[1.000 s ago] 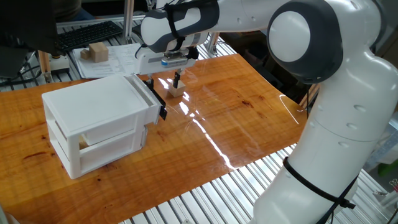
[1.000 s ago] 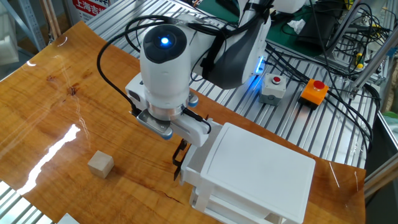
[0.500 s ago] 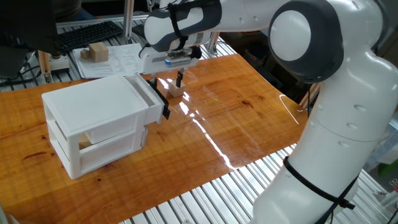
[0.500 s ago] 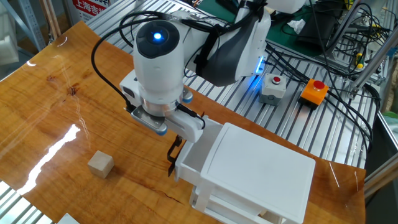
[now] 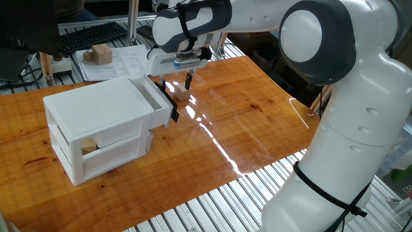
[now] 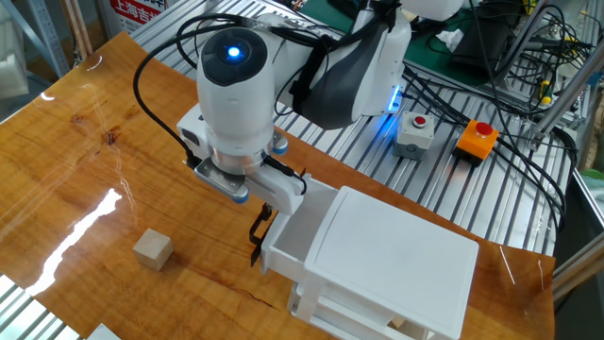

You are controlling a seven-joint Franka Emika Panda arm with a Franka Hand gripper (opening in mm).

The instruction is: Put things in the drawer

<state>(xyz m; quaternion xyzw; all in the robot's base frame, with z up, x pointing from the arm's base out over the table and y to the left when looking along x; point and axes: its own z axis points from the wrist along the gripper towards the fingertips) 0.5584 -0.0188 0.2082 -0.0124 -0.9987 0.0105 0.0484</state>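
Your white two-tier cabinet (image 5: 100, 125) sat near one end of the wooden worktop (image 5: 244, 122), and its upper drawer (image 6: 294, 231) with the black handle (image 6: 257, 236) stood partly pulled out; what showed of its inside held nothing. In the lower tier (image 5: 109, 151) a tan piece (image 5: 89, 147) was visible through the front opening. The gripper (image 6: 260, 229) was at the handle, but it was open, not clenched on it. You had one small pale beige wooden block (image 6: 152, 251) lying on the worktop, outside the drawer and in front of it, near the handle. One larger tan block (image 5: 101, 54) rested on papers (image 5: 125, 61) beyond the far edge.
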